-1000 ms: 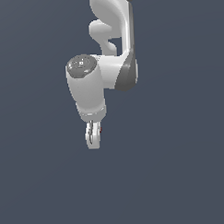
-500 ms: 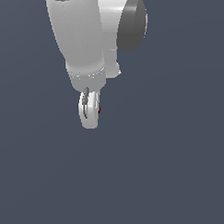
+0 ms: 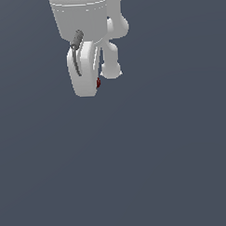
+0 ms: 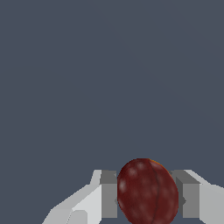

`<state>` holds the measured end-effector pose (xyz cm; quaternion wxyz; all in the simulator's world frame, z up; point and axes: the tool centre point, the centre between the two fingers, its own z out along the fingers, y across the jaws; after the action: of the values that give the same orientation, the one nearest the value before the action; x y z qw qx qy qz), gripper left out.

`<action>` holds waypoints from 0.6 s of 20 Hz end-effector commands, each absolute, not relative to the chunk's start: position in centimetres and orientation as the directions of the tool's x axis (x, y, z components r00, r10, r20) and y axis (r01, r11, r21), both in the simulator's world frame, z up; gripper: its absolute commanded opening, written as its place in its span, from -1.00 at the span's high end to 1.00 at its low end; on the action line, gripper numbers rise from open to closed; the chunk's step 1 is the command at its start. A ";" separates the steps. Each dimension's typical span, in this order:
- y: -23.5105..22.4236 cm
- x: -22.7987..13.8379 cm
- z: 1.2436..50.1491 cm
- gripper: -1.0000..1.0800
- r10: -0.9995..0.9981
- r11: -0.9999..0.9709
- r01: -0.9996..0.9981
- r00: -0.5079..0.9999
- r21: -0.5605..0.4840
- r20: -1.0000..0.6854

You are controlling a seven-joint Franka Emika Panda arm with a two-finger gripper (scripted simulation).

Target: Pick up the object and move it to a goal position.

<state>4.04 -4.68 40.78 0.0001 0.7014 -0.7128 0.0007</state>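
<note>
The object (image 4: 147, 192) is a dark red roundish ball, held between the two grey pads (image 4: 109, 194) of my gripper (image 4: 148, 197) in the wrist view. The pads press on it from both sides. In the exterior view only a small red sliver of the object (image 3: 98, 83) shows, at the right edge of the white gripper (image 3: 99, 79), which hangs high in the picture under the arm's wrist (image 3: 85, 16). The gripper is shut on the object, well clear of the floor.
A plain dark grey-blue floor (image 3: 150, 169) fills both views. No other objects, containers or edges show.
The arm has swung closer to the exterior camera and looks larger. The gripper sits higher in the picture and has turned, with the red object still held in it.
</note>
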 end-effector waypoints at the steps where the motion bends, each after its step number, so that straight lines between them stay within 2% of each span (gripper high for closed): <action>1: -4.5 4.0 43.1 1.00 -1.000 0.016 -1.000 -0.016 0.000 0.001; 12: -4.0 4.0 48.6 1.00 -1.000 0.013 -1.000 -0.013 0.000 0.001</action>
<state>4.02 -4.03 48.09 0.0000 0.7024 -0.7118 0.0004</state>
